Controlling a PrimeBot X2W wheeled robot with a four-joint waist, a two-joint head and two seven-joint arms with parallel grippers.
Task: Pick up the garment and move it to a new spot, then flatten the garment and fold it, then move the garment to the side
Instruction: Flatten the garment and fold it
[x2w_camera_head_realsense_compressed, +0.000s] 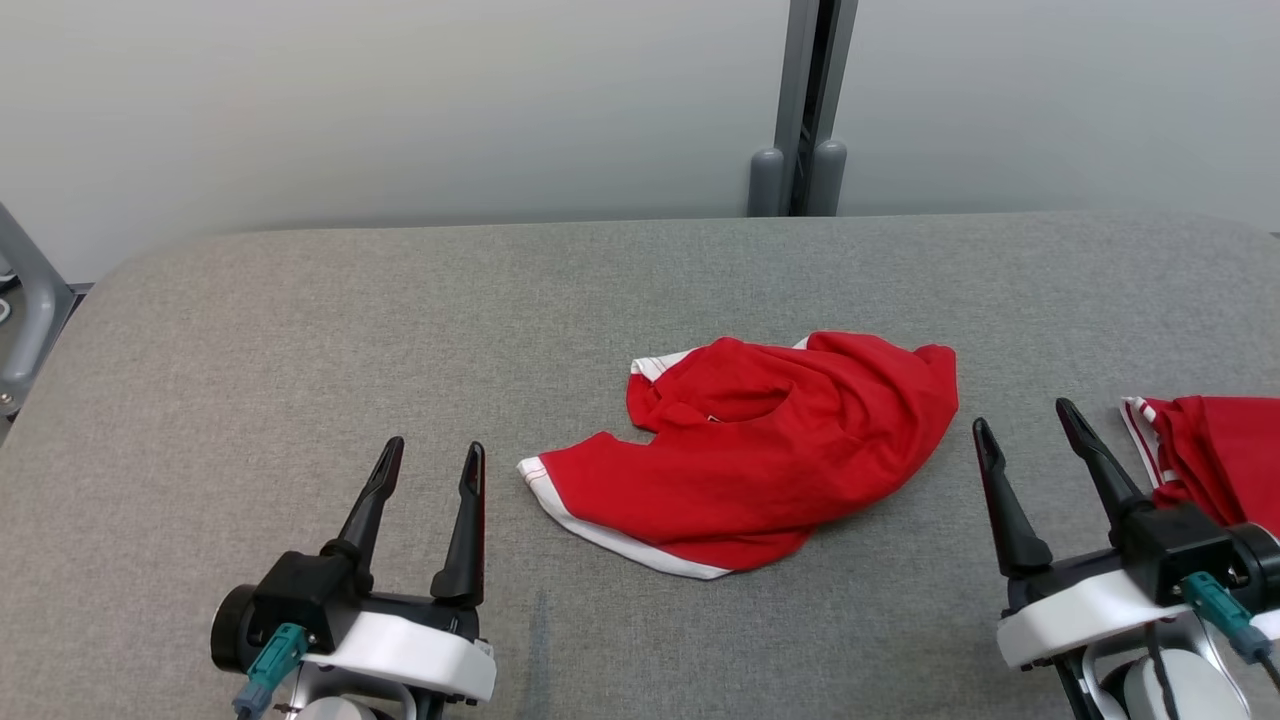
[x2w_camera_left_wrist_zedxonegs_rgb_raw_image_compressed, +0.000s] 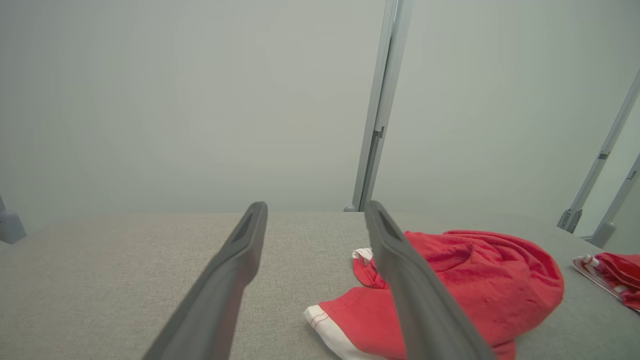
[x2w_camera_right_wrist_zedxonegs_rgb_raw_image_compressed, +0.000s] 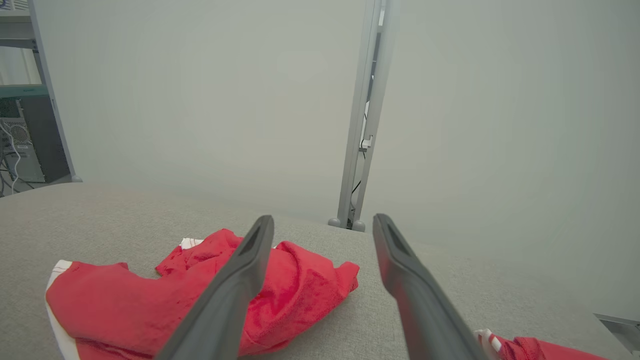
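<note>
L gripper (x2w_camera_head_realsense_compressed: 435, 445) & R gripper (x2w_camera_head_realsense_compressed: 1022, 415) spread wide, empty, held above table (x2w_camera_head_realsense_compressed: 300, 330) either side of crumpled red garment (x2w_camera_head_realsense_compressed: 760, 460) mid-table, 2nd red piece (x2w_camera_head_realsense_compressed: 1210, 450) beside R; prob. light, limp, grippy knit, best pinched at white-trimmed hem.

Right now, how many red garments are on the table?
2. The crumpled garment lies mid-table. The second garment sits at the head view's right edge, beside the right gripper, partly cut off by the frame. More could lie out of view.
</note>
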